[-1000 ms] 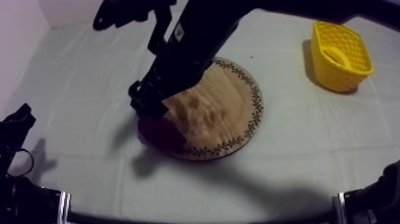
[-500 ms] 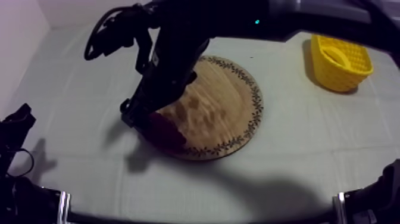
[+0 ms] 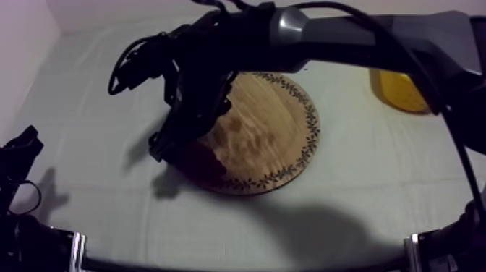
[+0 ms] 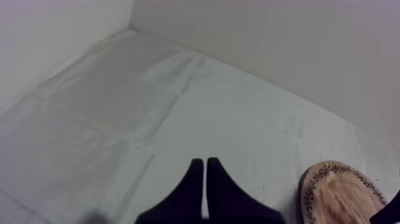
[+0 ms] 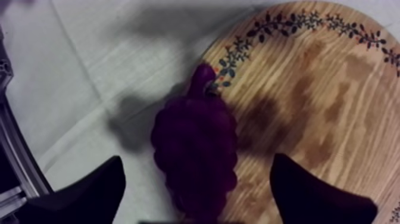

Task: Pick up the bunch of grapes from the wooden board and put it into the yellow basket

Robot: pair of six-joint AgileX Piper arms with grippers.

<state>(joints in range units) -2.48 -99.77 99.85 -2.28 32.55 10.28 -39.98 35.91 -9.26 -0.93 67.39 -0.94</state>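
Hovering over the bunch of grapes, my right gripper had its 2 fingers spread wide, 1 at each side, gripping nothing. The bunch lay at the rim of the wooden board, so a skewed close could have pushed it off onto the cloth. My left gripper rested, fingers together. The top view placed the yellow basket well apart from the board; the right wrist view gave the gap beside each finger.

The bunch of grapes was dark purple; the wooden board tan, dark leaf sprigs ringing its rim; the basket, at two o'clock, yellow.
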